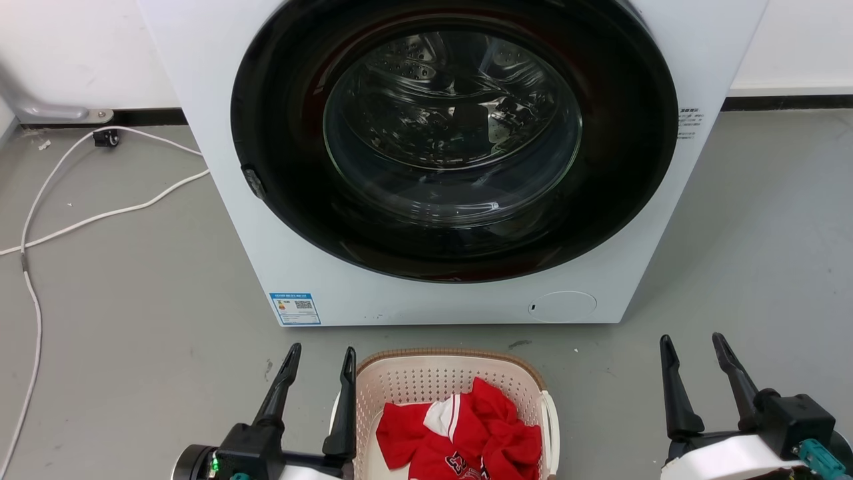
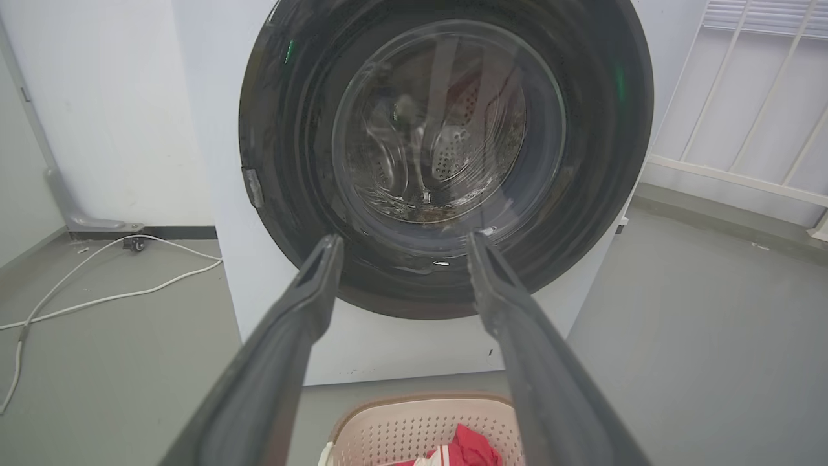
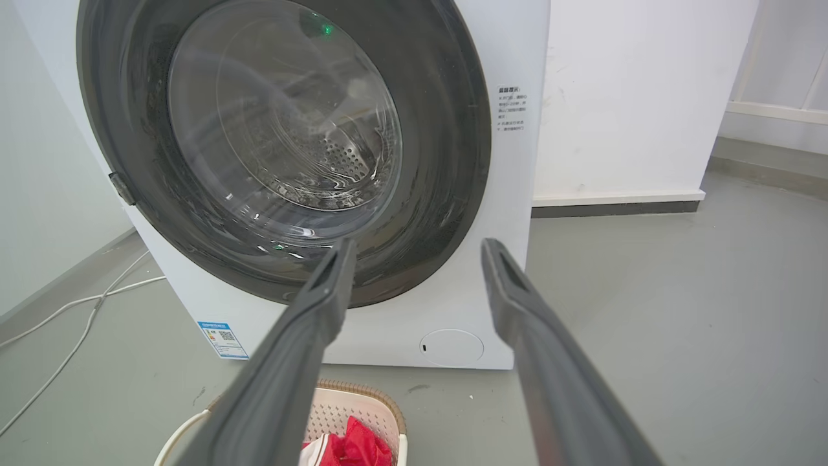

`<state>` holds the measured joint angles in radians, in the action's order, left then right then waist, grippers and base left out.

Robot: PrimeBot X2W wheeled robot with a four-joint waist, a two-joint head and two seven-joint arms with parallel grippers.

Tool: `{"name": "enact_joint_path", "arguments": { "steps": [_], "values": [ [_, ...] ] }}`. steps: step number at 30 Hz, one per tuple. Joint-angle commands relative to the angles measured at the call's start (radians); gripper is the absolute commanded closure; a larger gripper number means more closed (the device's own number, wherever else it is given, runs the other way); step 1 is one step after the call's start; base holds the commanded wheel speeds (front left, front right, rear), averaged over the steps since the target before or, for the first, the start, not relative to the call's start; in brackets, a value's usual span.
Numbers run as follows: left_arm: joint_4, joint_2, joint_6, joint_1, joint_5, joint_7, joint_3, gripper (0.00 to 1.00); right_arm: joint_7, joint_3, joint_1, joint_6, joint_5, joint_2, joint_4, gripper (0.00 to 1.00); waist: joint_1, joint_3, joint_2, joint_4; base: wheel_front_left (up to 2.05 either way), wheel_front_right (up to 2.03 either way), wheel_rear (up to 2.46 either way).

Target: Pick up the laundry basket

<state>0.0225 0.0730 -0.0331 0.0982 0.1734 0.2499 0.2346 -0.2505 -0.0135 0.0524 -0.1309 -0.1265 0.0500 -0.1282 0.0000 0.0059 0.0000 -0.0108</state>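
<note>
Grey floor (image 1: 133, 300) — laundry basket (image 1: 426, 381) upright, handles (image 1: 551, 427) left and right.

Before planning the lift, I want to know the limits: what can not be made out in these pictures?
- The laundry basket: near part cut off by the bottom edge, head view.
- Its left side: partly hidden behind the left claw, head view.
- The red garment: lower part cut off; print unreadable.
- The blue label on the washing machine: text too small.
- What lies inside it: blurred by reflections on the door glass.
</note>
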Motion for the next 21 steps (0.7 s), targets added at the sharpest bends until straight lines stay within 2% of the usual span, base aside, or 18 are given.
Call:
{"name": "enact_joint_path", "arguments": {
  "steps": [1,9,21],
  "values": [
    [-0.002,-0.004,0.008,0.007,-0.019,0.008,-0.005,0.00,-0.007,0.002,0.005,0.000,0.019,0.001,0.000,0.00,0.0000,0.000,0.0000,-0.001,0.00,0.00,0.00],
    [-0.019,-0.019,0.048,0.018,-0.080,0.016,-0.028,0.00,-0.015,0.008,0.010,0.000,0.044,0.001,-0.002,0.00,0.0000,-0.001,0.0000,-0.005,0.00,0.00,0.00],
    [-0.023,-0.023,0.050,0.019,-0.073,0.016,-0.034,0.00,-0.015,0.005,0.013,0.000,0.049,0.001,0.003,0.00,0.0000,0.004,0.0000,-0.004,0.00,0.00,0.00]
  ]
}}
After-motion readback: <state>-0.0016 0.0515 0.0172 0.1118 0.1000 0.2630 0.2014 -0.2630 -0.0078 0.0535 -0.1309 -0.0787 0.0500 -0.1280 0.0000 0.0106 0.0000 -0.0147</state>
